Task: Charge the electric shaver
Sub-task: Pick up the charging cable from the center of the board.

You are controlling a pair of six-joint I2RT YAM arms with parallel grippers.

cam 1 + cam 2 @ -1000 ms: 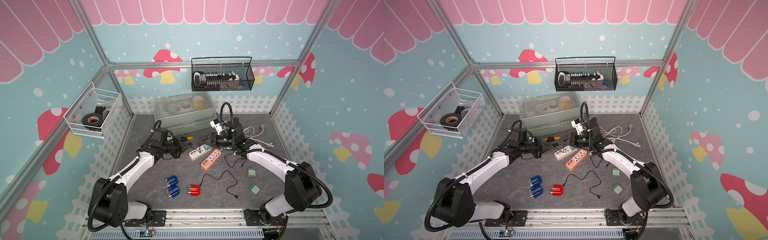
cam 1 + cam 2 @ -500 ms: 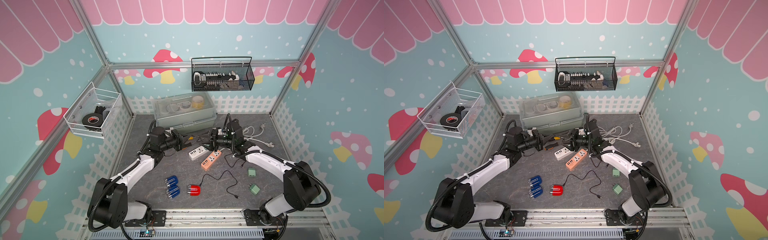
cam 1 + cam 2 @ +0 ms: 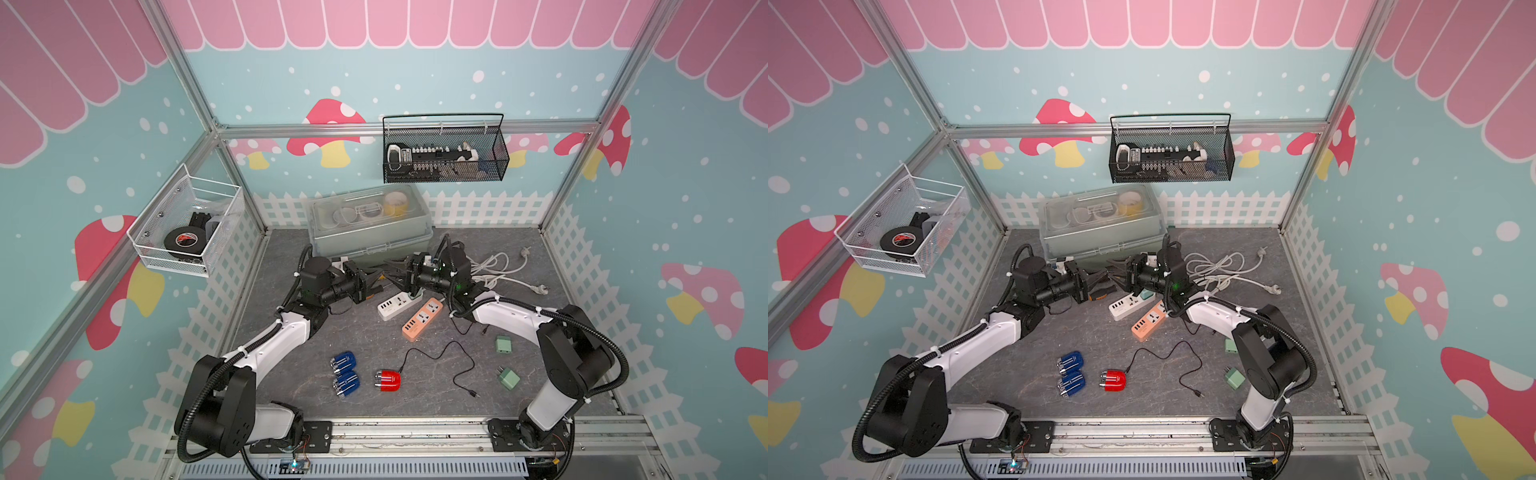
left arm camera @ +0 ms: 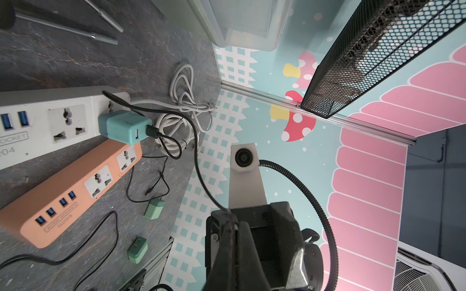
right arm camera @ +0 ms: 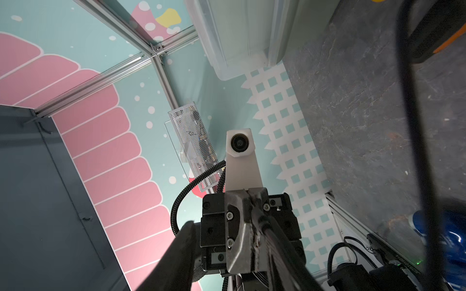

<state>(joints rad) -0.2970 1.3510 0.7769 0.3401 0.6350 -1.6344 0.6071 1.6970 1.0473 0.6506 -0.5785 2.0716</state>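
On the grey worktop (image 3: 415, 405), a white power strip (image 3: 395, 304) lies just behind an orange power strip (image 3: 422, 320); a clear lidded box (image 3: 370, 232) behind both, a red rounded shaver (image 3: 388, 380) before them, right of two blue shavers (image 3: 344, 362).

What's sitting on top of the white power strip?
A teal charger block is plugged into the white power strip, a black cable in its port. The socket under it is covered.

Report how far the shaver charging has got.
Done: teal adapter sits in the white power strip, black cable in its USB port. In hand: left gripper pinches that cable; right gripper faces it, jaws apart. Left: plugging it into a shaver; red shaver and blue shavers lie on the mat.
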